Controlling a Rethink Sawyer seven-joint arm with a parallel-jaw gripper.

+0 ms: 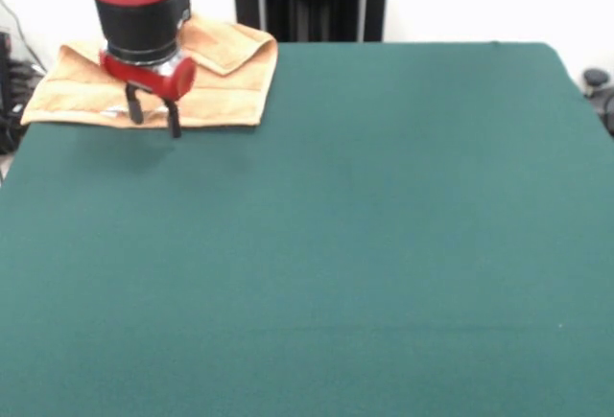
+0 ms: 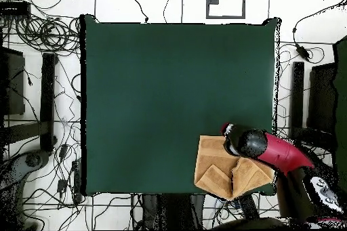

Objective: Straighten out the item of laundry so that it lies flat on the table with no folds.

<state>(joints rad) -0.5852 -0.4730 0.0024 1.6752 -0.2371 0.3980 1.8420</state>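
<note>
The item of laundry point(image 1: 225, 86), an orange-tan towel, lies at the far left corner of the green table point(image 1: 384, 244). It is rumpled, with a flap folded over along its far right side. My gripper point(image 1: 153, 122) hangs just over the towel's near edge, open, its two dark fingers apart with nothing between them. From overhead the towel point(image 2: 215, 171) sits at the lower right corner of the table point(image 2: 169, 93), with folded layers showing. There my gripper point(image 2: 229, 133) is over its upper right part and the red arm covers some of it.
The towel reaches the table's edges at that corner. Tangled cables point(image 2: 47, 35) lie on the floor around the table, and dark stands point(image 2: 297, 99) flank its sides.
</note>
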